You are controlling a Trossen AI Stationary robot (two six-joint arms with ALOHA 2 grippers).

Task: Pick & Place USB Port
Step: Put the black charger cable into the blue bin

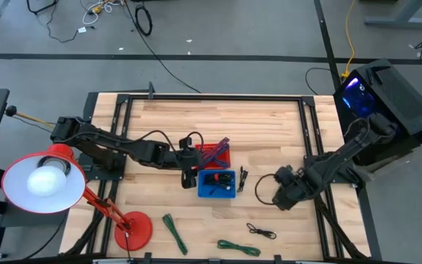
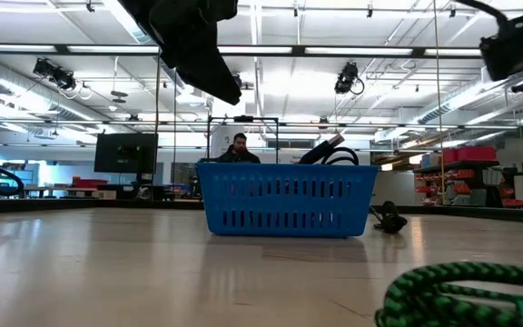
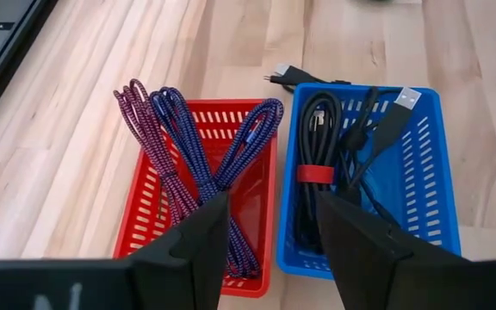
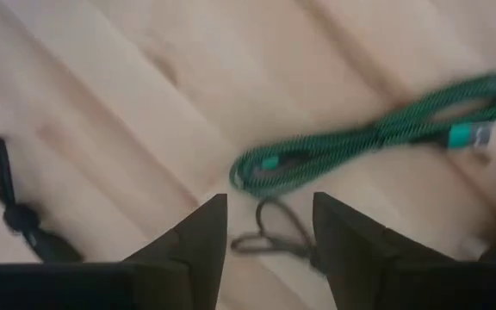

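Two baskets ahead of open left gripper (image 3: 269, 250), black USB cable (image 3: 334, 142) seemingly in blue basket (image 3: 429, 194)

The wooden table (image 1: 269, 125) holds a red basket (image 1: 215, 155) and a blue basket (image 1: 218, 185), side by side and touching. Two green cables (image 1: 174, 233) lie near the front edge, beside a red lamp's base (image 1: 132, 229). Small black cables (image 1: 261, 232) lie nearby.
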